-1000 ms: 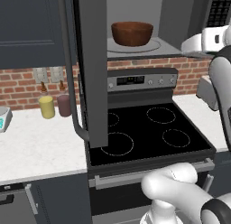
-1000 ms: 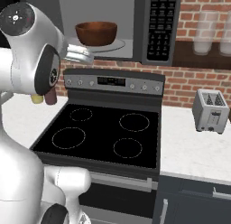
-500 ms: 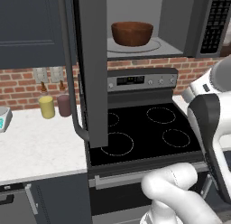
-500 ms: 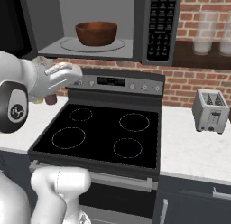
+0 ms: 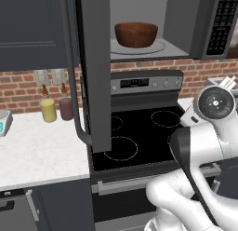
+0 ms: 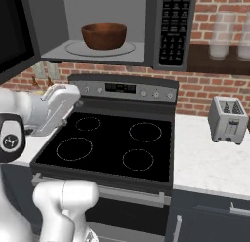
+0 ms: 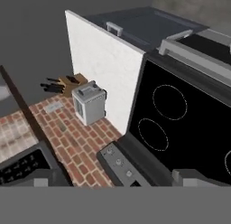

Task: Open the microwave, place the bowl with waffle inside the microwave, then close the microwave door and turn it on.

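Kitchen; reddish-brown bowl [image 5: 136,34] in microwave [image 6: 97,26]

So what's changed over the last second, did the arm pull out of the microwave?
Yes. The arm has swung down and away from the microwave and now hangs low over the stove. The gripper is open and holds nothing. The bowl stayed on the turntable inside, and the microwave door is still wide open. The toaster has not moved.

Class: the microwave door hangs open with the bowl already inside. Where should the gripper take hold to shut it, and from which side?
Probably the long bar handle at the door's free edge, approached from the left: it stands clear of the panel, farthest from the hinge.
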Controlling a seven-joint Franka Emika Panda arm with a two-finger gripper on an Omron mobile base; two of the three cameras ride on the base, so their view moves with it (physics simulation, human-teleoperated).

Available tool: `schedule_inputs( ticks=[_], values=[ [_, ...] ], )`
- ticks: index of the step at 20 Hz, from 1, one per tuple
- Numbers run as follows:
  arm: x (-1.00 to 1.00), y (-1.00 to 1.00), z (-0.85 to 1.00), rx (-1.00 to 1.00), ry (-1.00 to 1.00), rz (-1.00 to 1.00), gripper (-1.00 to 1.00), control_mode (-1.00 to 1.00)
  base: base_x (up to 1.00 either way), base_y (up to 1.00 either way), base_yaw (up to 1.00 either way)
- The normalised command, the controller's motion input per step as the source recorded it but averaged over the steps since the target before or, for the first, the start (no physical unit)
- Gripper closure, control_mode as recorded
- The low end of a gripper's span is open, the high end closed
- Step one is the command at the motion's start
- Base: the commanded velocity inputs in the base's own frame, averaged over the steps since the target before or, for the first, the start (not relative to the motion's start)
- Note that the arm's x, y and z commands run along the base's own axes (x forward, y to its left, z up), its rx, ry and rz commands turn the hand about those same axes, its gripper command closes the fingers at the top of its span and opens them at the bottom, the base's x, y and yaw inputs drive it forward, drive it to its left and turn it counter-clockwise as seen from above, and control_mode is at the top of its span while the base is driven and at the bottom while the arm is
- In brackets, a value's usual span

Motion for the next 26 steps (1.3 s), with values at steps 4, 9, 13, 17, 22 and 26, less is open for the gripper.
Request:
schedule_inputs(
  ticks=[4, 9, 13, 17, 22, 26],
  values=[
    [0.00, 0.00, -0.43, -0.25, 0.06, 0.00, -1.00, -1.00, 0.00, 0.00, 0.00],
    [0.00, 0.01, -0.26, -0.28, 0.04, 0.00, -1.00, -1.00, 0.00, 0.00, 0.00],
    [-0.03, 0.24, -0.02, -0.19, 0.00, 0.00, -1.00, -1.00, 0.00, 0.00, 0.00],
    [-0.13, 0.56, -0.01, -0.08, 0.00, 0.00, -1.00, -1.00, 0.00, 0.00, 0.00],
    [0.00, 0.49, -0.12, -0.05, 0.00, 0.00, -1.00, -1.00, 0.00, 0.00, 0.00],
    [0.00, 0.53, -0.21, -0.03, 0.00, 0.00, -1.00, -1.00, 0.00, 0.00, 0.00]
  ],
)
